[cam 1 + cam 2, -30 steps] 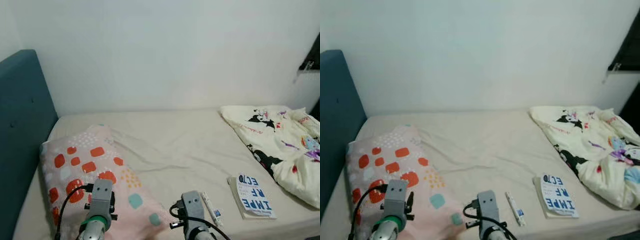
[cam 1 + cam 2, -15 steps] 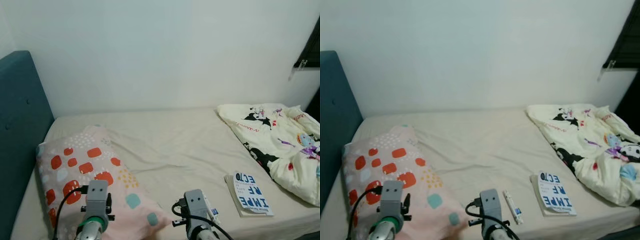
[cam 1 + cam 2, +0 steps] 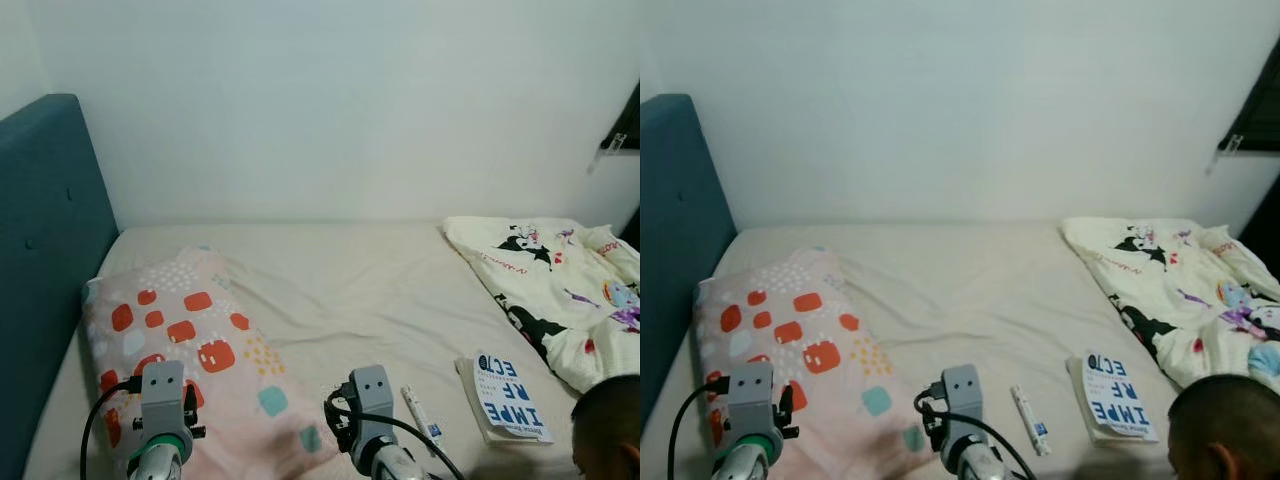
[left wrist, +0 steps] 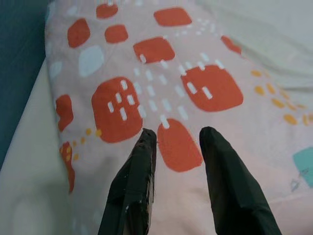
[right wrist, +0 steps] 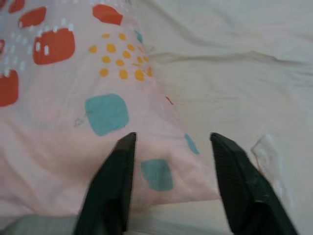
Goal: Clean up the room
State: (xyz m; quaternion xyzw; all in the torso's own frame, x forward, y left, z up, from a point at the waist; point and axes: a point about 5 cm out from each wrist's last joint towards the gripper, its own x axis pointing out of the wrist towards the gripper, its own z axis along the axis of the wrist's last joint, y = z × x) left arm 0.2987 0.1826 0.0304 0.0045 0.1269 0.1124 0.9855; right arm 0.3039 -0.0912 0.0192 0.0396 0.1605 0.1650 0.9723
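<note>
Both claws are hovering open over the patterned pillow (image 3: 190,340): left claw (image 4: 176,139) above its orange patches, right claw (image 5: 171,142) spread wider at its corner.

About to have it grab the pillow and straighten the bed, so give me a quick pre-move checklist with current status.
1. Left hand open over the pillow: ok, nothing held.
2. Right hand open above the pillow's near corner: ok, nothing held.
3. Pillow free of clutter on top: ok.
4. Small tube and book lie apart from the pillow on the sheet: ok.
5. Person's head at the bed's near right corner, close to the right arm's side: not ok.
6. Crumpled blanket at the right end, away from both hands: ok.
</note>
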